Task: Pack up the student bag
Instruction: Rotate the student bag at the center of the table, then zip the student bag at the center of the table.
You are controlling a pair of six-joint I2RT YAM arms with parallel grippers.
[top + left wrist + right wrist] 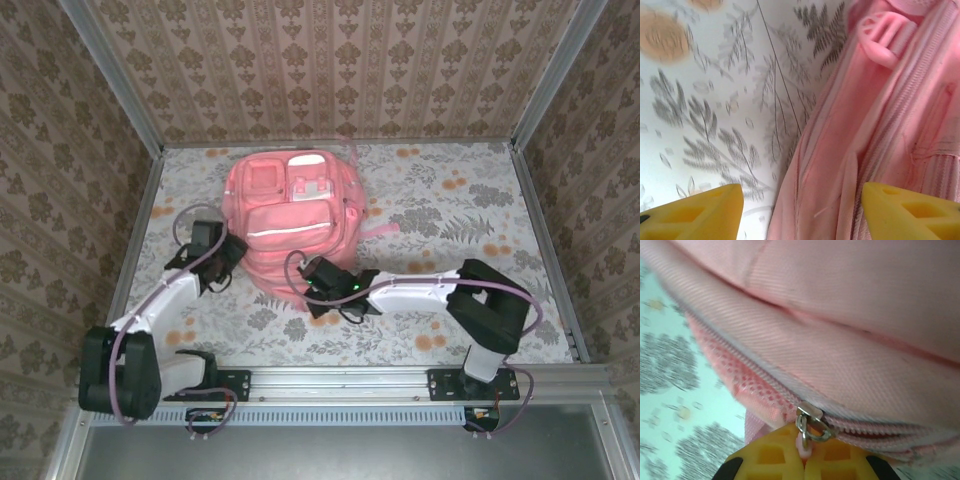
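Right wrist: student bag [850, 330] zipper pull [810, 429] pinched between closed jaws.

- Top view: high at the near edge, looking down on the whole table [450, 200] and bag [290, 215].
- Left wrist: close at the bag's left side, facing fabric and table.
- Right wrist: closest, on the zip pull [810, 424] at the bag's near edge.
- All three share the bag.

Lab robot cell w/ home-style decor: alu frame [110, 72], damask wallpaper panels [350, 60], floral tablecloth [455, 205].
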